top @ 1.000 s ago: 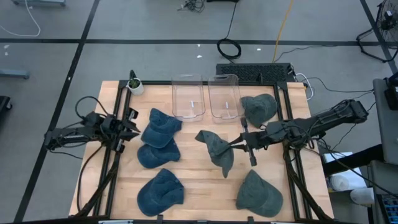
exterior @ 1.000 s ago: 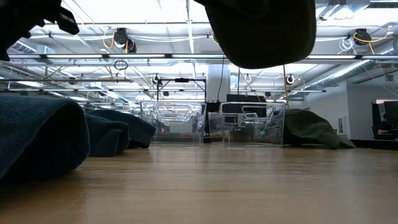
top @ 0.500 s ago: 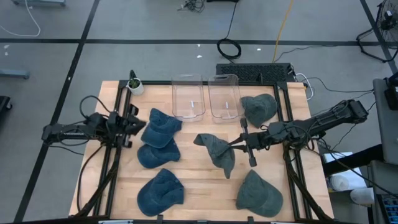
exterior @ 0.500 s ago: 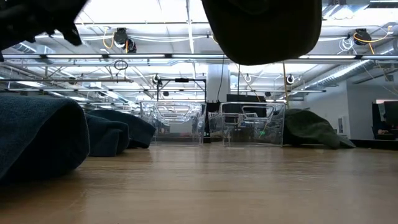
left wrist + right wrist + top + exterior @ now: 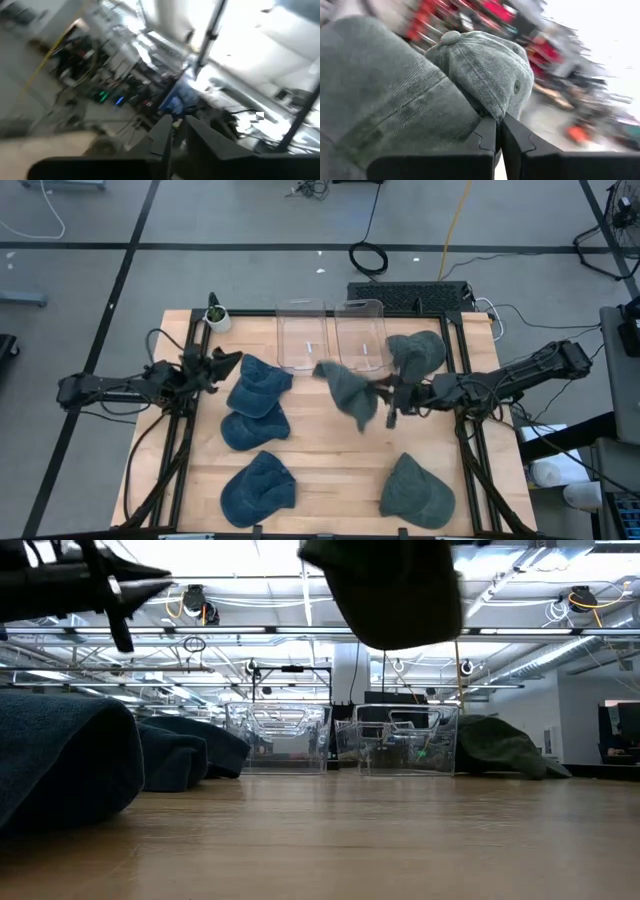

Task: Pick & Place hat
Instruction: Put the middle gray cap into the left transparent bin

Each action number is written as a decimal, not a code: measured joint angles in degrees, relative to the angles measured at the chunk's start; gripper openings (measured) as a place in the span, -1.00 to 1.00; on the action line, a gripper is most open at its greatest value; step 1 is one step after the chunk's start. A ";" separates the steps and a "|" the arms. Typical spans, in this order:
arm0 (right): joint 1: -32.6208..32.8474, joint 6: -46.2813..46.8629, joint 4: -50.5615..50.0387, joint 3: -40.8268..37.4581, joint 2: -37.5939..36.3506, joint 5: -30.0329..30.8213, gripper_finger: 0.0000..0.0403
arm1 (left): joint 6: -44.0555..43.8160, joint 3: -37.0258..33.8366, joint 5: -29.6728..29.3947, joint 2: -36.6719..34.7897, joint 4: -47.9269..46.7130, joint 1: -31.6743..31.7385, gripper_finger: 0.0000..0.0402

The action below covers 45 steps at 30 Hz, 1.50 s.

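A grey-green hat (image 5: 345, 392) hangs in the air above the table's middle, close in front of two clear bins (image 5: 303, 335) (image 5: 360, 335). My right gripper (image 5: 378, 393) is shut on it, reaching in from the table's right. The low view shows this hat (image 5: 385, 590) high above the tabletop. My left gripper (image 5: 232, 358) hovers at the table's left, beside a blue hat (image 5: 258, 385). It touches nothing, and its fingers (image 5: 165, 135) stand a narrow gap apart. My right gripper pinches a fold of the hat's cloth (image 5: 487, 111) between its two fingers, just below the crown with its top button (image 5: 451, 36). The fingers come in level from the table's right. The hat is lifted clear of the table and droops beside the fingers.
Two more blue hats (image 5: 250, 430) (image 5: 258, 485) lie at the left of the wooden table (image 5: 320, 460). Green hats lie at the far right (image 5: 415, 355) and near right (image 5: 415, 490). A small potted plant (image 5: 216, 313) stands at the far left corner.
My right gripper has carried the hat toward the far edge and the bins, rolling its wrist, so the hat has swung round and upward. My left gripper has gone toward the far edge and the blue hat, rolling and tipping upward.
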 joint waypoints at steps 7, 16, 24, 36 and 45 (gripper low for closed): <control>-3.52 -11.17 7.44 0.02 5.48 7.90 -1.00 | -6.97 4.35 0.78 14.85 5.08 1.91 -0.06; -4.91 -18.87 19.94 0.02 14.38 10.81 -1.00 | -2.85 26.21 7.91 41.18 4.31 0.07 0.32; -4.40 -20.95 22.09 0.02 14.30 11.19 -1.00 | -0.93 41.34 7.93 56.39 -4.95 -0.23 0.33; -4.55 -23.29 23.45 0.02 14.19 13.93 -1.00 | 0.70 46.84 16.20 61.51 -5.28 -0.82 0.33; -4.58 -25.41 30.03 0.02 14.18 16.57 -1.00 | 1.70 46.86 14.71 61.04 -3.98 -0.80 0.33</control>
